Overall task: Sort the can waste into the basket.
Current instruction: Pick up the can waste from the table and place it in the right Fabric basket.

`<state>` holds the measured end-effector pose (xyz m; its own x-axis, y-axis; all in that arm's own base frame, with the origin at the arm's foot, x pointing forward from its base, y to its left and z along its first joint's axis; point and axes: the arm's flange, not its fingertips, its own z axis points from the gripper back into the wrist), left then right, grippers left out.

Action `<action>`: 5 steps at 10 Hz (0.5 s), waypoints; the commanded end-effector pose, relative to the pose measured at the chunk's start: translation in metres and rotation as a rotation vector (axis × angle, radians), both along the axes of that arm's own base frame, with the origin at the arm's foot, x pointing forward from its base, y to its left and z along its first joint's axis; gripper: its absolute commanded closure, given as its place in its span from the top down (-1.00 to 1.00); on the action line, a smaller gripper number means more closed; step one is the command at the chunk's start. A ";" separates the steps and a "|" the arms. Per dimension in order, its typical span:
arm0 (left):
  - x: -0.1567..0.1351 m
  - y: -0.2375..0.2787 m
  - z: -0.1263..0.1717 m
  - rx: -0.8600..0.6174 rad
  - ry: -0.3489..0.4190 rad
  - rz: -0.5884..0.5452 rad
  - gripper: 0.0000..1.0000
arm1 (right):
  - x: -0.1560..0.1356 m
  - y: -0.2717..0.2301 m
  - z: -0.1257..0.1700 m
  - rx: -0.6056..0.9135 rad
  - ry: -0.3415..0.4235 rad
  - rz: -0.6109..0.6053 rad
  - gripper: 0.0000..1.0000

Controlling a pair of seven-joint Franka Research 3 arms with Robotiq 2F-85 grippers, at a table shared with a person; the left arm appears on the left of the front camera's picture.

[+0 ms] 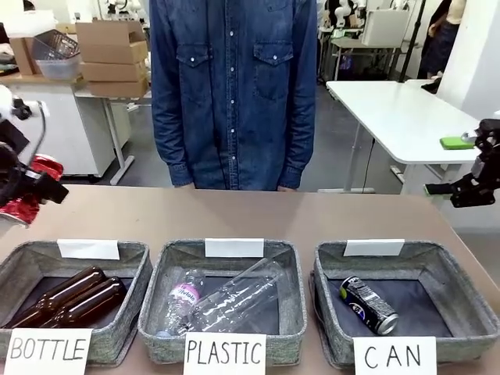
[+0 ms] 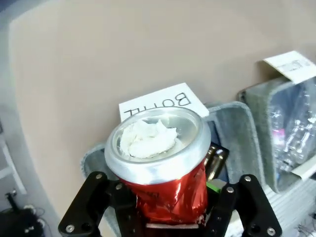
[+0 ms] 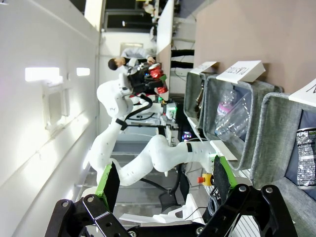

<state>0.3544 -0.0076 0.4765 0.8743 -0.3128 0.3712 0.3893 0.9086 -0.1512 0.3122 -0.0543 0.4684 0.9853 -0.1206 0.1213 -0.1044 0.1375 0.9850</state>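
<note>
Holding: left gripper [image 2: 170, 217] is clamped on the crumpled red can [image 2: 160, 163], above the BOTTLE basket [image 1: 74, 301].
Handling: light, thin-walled, dents easily; grip mid-body.
Right gripper [image 3: 163, 185]: jaws apart, empty.
Black can [image 1: 368, 304]: lying in the CAN basket [image 1: 406, 301].

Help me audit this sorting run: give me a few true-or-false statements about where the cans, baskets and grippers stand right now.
1. The left gripper is clamped on the crushed red metal can. True.
2. The black metal can with blue and white print lies in the grey fabric basket signed PLASTIC. False: it lies on the dark floor of the grey fabric basket signed CAN.
3. The right gripper holds a clear plastic bottle. False: its green-padded fingers stand apart with nothing between them.
4. Two brown glass bottles lie in the grey fabric basket signed BOTTLE. True.
5. The red can is already in the CAN basket. False: it is held up at the table's left side.
</note>
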 end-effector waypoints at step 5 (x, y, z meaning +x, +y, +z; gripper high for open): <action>0.012 -0.196 0.067 -0.079 -0.412 -0.591 -1.00 | -0.027 -0.041 0.028 -0.124 -0.019 -0.084 1.00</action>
